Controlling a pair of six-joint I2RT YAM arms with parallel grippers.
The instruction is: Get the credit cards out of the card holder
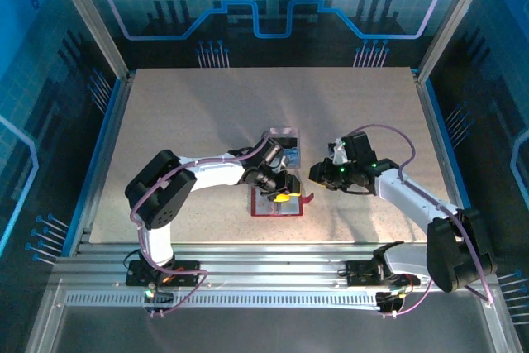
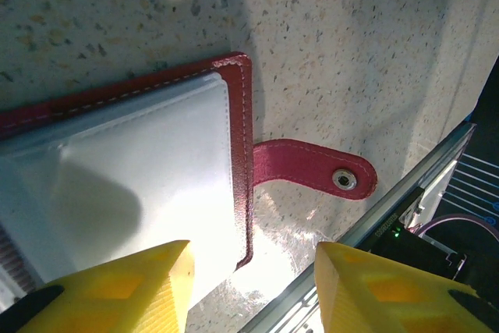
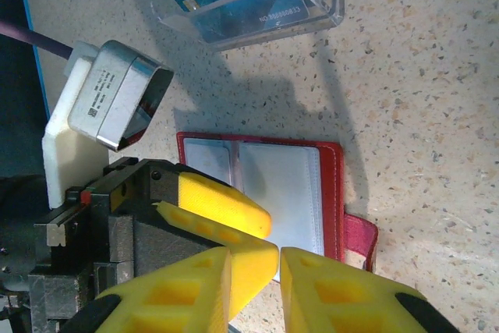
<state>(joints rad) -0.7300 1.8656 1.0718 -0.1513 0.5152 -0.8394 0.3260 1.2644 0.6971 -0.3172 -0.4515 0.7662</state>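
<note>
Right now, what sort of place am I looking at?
Likely a robotics demo booth: speckled stone-look tabletop inside blue circuit-patterned panels on an aluminium frame, with an open red leather-like card holder.

Both arms are showing white link shells, black joint housings and looping purple cables. Left hand (image 2: pixel 251 290) and right hand (image 3: pixel 253 290) are carrying yellow wedge fingers (image 2: pixel 132 290) with recessed square pockets on black mounts.

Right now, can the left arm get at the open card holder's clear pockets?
Probably yes. The left tool hangs open right over the card holder, one finger above the clear pocket, and nothing lies between them. The right tool is off to the holder's right.
</note>
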